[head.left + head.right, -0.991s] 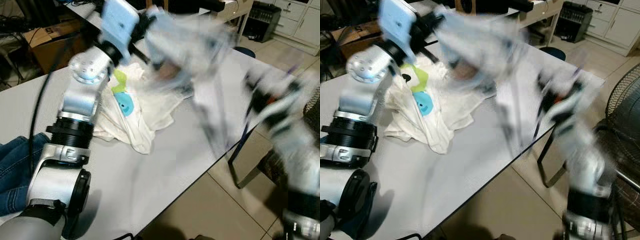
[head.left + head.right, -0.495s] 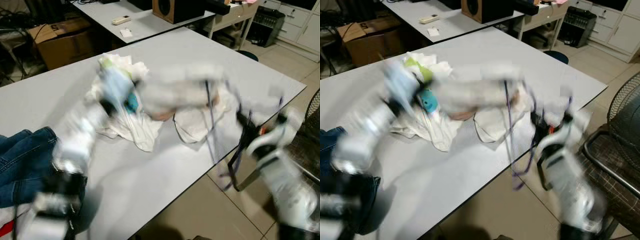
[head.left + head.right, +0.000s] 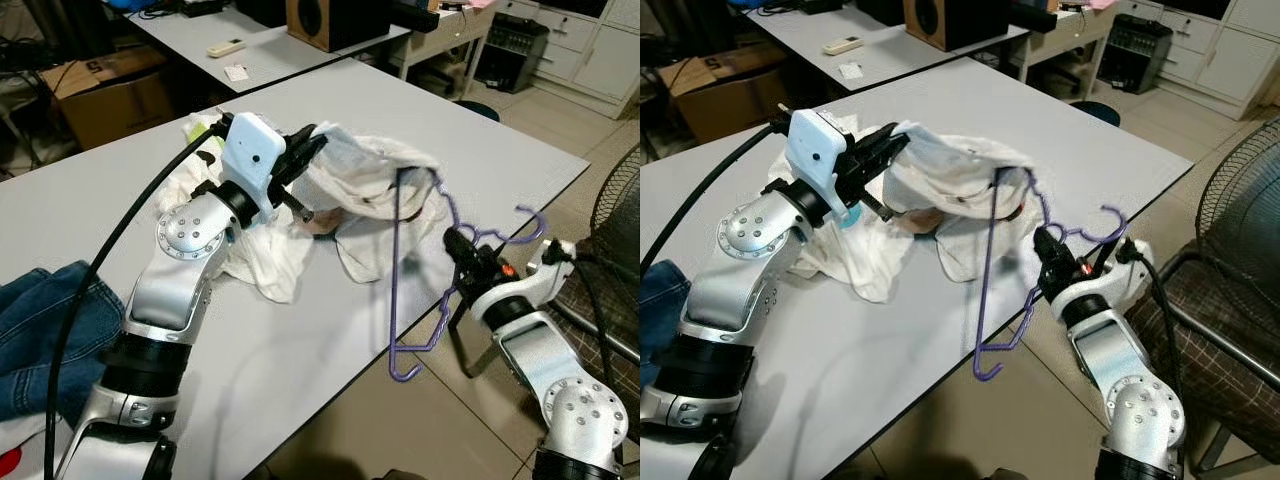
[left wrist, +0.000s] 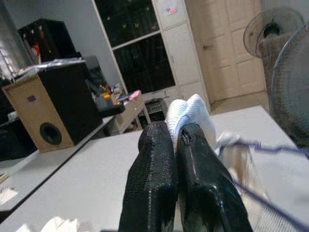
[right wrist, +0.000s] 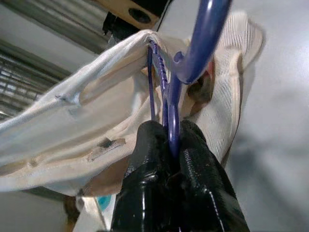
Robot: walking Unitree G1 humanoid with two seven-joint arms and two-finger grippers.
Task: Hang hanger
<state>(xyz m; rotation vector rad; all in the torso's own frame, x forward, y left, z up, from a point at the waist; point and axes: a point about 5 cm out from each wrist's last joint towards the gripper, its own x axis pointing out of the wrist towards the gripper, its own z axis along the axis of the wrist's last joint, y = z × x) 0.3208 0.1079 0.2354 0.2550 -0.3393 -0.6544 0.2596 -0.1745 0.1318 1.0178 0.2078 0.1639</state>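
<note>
left gripper (image 3: 318,141) pinched tight on the white shirt (image 3: 370,180), lifting it off the table (image 3: 300,340); right gripper (image 3: 458,243), at its 4 o'clock, clamped on the purple hanger (image 3: 420,290)

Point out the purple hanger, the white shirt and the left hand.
purple hanger (image 3: 992,262): right eye view, on its long straight bar.
white shirt (image 3: 958,172): right eye view, on the lifted fold.
left hand (image 3: 898,139): right eye view, at the fingertips pinching the cloth.

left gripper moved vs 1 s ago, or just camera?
Cannot tell. The left gripper now pinches the white shirt above the grey table, but the earlier frames are blurred and the camera itself shifted.
</note>
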